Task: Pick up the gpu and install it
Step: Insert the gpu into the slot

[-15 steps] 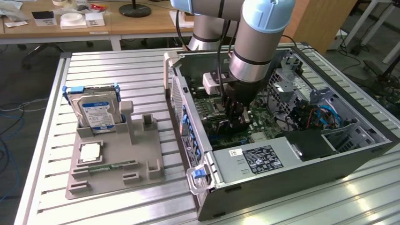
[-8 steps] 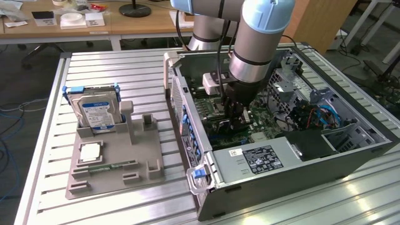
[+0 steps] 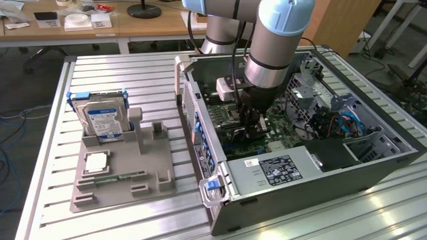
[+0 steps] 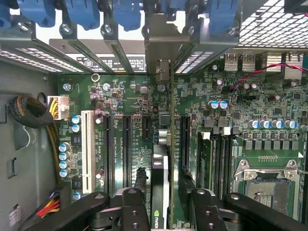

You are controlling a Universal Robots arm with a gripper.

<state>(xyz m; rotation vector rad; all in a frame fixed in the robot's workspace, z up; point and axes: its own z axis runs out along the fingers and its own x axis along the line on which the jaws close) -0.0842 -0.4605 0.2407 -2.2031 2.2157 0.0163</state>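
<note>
gpu stands on edge in a long motherboard slot, looks seated, bracket end toward the rear slot covers, inside the open computer case. Gripper straddles the card, jaws apart with a gap on each side, not clamping. Card is probably light, stiff, thin and fragile on its faces, so best pinched across the top edge. Case lies on a ribbed metal table, hard drive at the exterior view's left, desks far behind

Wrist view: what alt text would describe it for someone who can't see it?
A thin dark graphics card with a silvery end bracket stands on edge among the green motherboard's expansion slots. The black gripper's jaws stand open on either side of it.
</note>
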